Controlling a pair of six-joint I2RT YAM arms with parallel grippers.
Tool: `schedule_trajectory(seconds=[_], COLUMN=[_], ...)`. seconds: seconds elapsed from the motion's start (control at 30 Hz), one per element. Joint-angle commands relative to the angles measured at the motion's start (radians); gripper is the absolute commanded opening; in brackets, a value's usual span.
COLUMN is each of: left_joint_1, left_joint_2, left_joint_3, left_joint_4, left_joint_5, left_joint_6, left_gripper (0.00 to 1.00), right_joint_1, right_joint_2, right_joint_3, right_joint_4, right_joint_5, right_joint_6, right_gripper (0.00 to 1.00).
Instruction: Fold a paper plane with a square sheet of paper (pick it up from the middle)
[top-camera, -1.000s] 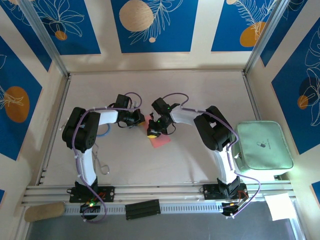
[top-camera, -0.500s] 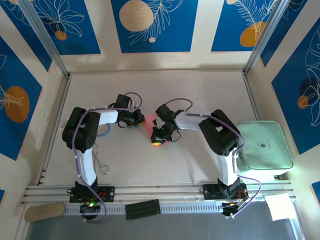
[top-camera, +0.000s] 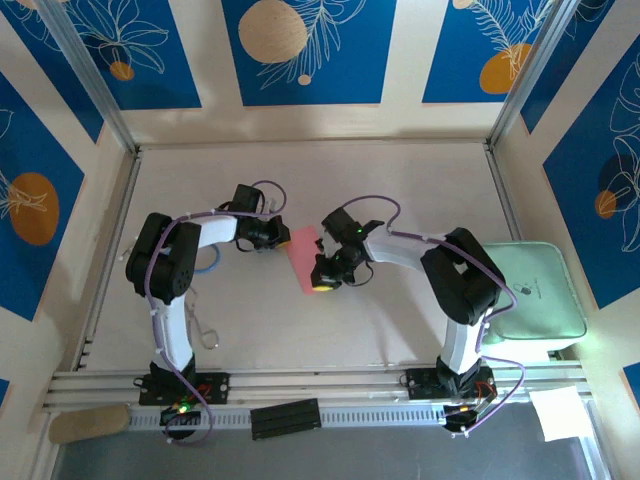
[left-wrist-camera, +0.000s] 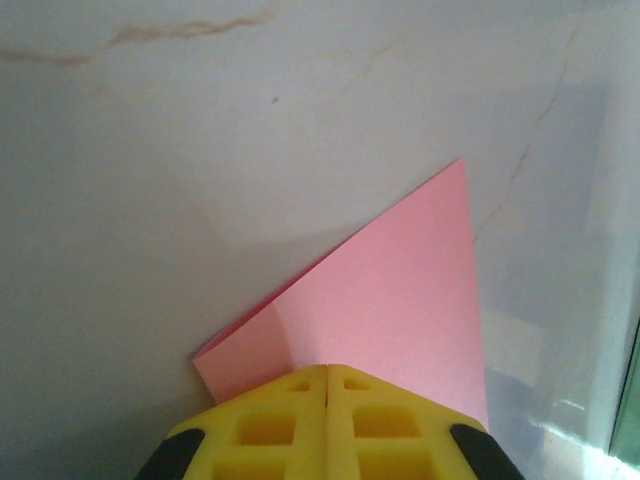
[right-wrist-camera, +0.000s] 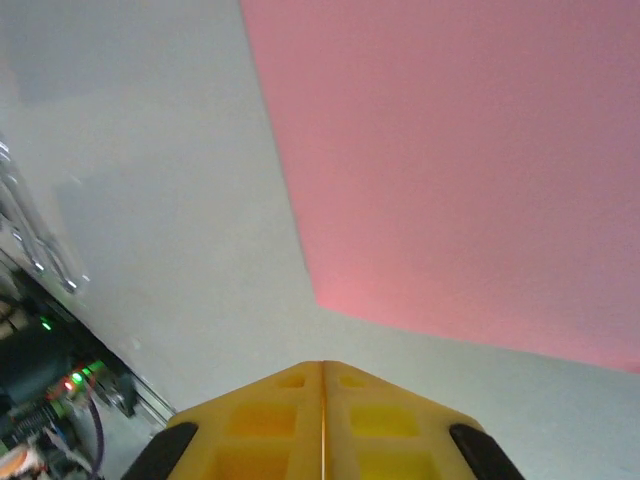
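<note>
The square sheet of paper (top-camera: 303, 256), pink and folded over on itself, lies flat on the pale table between the two grippers. In the left wrist view the paper (left-wrist-camera: 400, 300) has a doubled layer along its left edge and comes to a point at the far end. My left gripper (left-wrist-camera: 327, 369) is shut, its yellow tips resting at the paper's near edge; from above the left gripper (top-camera: 277, 238) sits at the sheet's upper left corner. My right gripper (right-wrist-camera: 322, 363) is shut over bare table, a short gap from the paper (right-wrist-camera: 470, 160). Seen from above, the right gripper (top-camera: 322, 285) is at the sheet's lower right.
A pale green lidded box stands at the table's right edge beside the right arm. A white paper sheet (top-camera: 558, 412) and a black bar (top-camera: 285, 417) sit past the front rail. A tan block (top-camera: 88, 424) lies at the lower left.
My right gripper slid off the paper toward the lower right, and its arm swung right. The paper now lies uncovered as a longer folded strip. The left arm has stayed in place.
</note>
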Motion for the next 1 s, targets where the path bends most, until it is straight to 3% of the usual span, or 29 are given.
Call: schedule_trajectory(seconds=[0.0,0.23,0.37,0.43,0.6,0.7,0.8,0.97], left_joint_1=[-0.005,-0.002,-0.003,-0.004,-0.017,-0.041,-0.071,-0.122], left_joint_2=[-0.056,-0.215,-0.291,-0.32,-0.358,-0.353,-0.325,-0.263], left_joint_3=[0.039,-0.061,-0.149,-0.176,-0.231,-0.247,-0.24,-0.198], left_joint_4=[-0.059,-0.034,0.016,0.025,0.066,0.089,0.114,0.138], left_joint_5=[-0.012,-0.146,-0.182,-0.183,-0.157,-0.142,-0.111,-0.09], left_joint_6=[0.026,-0.121,-0.193,-0.219,-0.278,-0.305,-0.319,-0.326], left_gripper=[0.11,0.3,0.4,0.5,0.6,0.62,0.61,0.52], right_joint_1=[-0.043,-0.071,-0.067,-0.061,-0.048,-0.033,-0.025,-0.057], right_joint_2=[0.003,0.195,0.285,0.303,0.276,0.225,0.17,0.066], right_joint_3=[0.055,0.256,0.344,0.351,0.275,0.186,0.135,0.122], right_joint_4=[0.029,-0.035,-0.059,-0.065,-0.097,-0.093,-0.057,0.042], right_joint_5=[0.074,0.156,0.166,0.191,0.319,0.374,0.368,0.272], right_joint_6=[-0.004,-0.063,-0.052,-0.023,0.16,0.3,0.375,0.339], right_gripper=[0.13,0.23,0.24,0.25,0.26,0.19,0.2,0.26])
